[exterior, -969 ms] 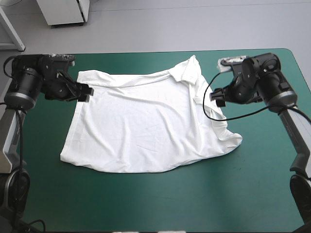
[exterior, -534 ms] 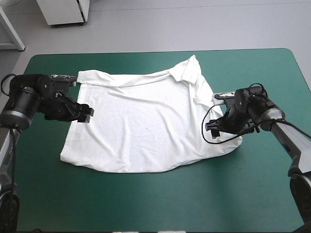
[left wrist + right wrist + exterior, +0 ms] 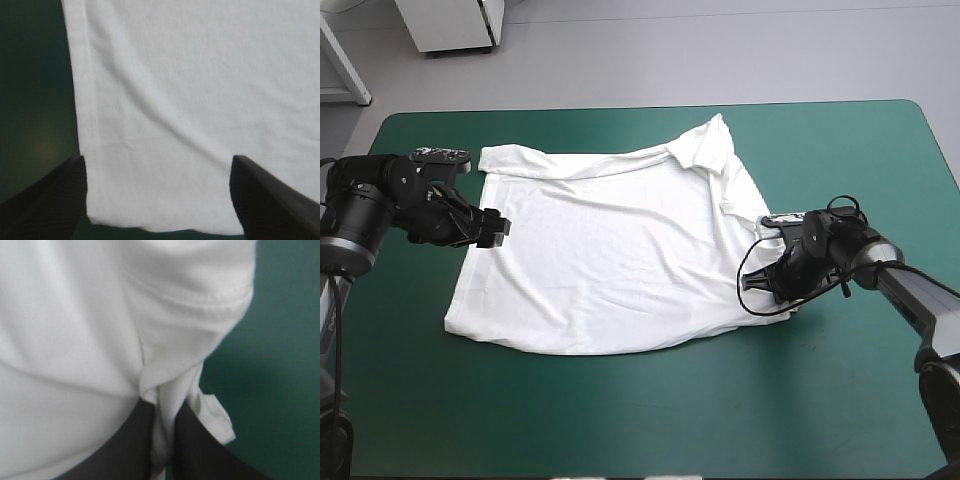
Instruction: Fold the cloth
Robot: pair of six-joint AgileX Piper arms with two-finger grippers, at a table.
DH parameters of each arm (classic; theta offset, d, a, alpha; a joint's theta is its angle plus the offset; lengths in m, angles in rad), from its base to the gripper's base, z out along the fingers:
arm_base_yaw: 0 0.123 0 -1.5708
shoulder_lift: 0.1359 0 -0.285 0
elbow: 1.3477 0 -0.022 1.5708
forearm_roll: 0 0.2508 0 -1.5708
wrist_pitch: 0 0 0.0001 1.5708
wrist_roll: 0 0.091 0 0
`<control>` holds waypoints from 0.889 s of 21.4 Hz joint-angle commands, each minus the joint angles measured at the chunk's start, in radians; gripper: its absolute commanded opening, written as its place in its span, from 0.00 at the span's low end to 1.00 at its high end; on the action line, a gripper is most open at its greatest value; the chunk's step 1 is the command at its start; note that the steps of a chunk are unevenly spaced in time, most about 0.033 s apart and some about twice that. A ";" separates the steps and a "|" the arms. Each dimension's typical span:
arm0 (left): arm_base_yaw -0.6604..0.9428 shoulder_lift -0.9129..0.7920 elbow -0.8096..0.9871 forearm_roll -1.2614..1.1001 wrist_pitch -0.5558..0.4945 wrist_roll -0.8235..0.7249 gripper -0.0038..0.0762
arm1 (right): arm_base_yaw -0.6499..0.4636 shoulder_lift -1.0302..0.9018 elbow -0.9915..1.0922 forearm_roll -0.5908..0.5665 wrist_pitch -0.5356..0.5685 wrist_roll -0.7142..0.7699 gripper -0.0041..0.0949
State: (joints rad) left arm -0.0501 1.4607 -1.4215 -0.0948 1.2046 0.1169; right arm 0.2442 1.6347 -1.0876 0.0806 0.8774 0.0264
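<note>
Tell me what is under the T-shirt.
The T-shirt lies spread on the teal-green cover, which shows all round its edges. The right fingers pinch a fold at its right edge. Whatever the cloth itself covers cannot be seen.

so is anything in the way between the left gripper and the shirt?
Nothing visible. The left gripper is open high above the edge of the T-shirt, which lies bare on the teal-green cover. The right gripper is shut on the T-shirt at its other side.
</note>
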 commanded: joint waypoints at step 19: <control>-0.006 -0.039 -0.007 -0.197 -0.057 0.102 0.75 | -0.525 0.027 -0.424 -0.577 0.105 0.356 0.02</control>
State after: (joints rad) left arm -0.0501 1.4607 -1.4150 -0.2609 1.1818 0.2150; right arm -0.2372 1.6395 -1.4128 -0.4451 1.0291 0.3842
